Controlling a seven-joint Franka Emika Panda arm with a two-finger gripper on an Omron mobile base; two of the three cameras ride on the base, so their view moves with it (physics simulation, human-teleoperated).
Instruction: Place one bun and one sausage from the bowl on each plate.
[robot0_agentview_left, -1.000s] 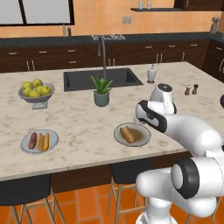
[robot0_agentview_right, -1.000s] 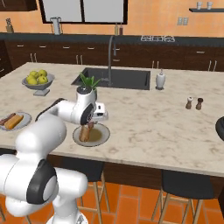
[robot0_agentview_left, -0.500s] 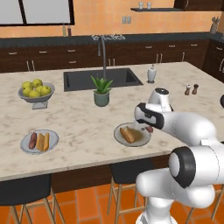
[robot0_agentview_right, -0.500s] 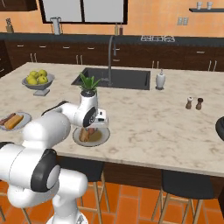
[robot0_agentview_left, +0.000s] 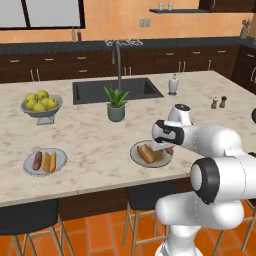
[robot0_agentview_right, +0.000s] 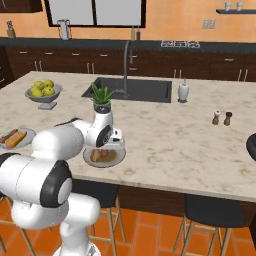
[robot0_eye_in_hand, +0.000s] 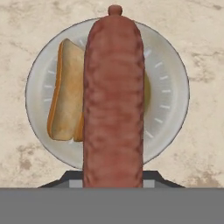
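Two plates sit along the front edge of the marble island counter (robot0_agentview_left: 95, 135). One plate (robot0_agentview_left: 45, 162), toward the front left corner, carries a sausage and a bun lying side by side. The other plate (robot0_agentview_left: 151, 154), near the middle of the front edge, holds a bun (robot0_eye_in_hand: 66, 92) on one side of its olive-brown centre. The gripper (robot0_agentview_left: 167, 148) hangs just above this second plate, its fingers clamped on a reddish-brown sausage (robot0_eye_in_hand: 114, 96); in the hand view the sausage stretches across the plate beside the bun, and whether it touches the plate cannot be told. Farther back stand a footed bowl of yellow-green fruit (robot0_agentview_left: 41, 106), a small potted plant (robot0_agentview_left: 116, 105) before the sink (robot0_agentview_left: 117, 89), and two shakers (robot0_agentview_left: 218, 102) toward the right edge.
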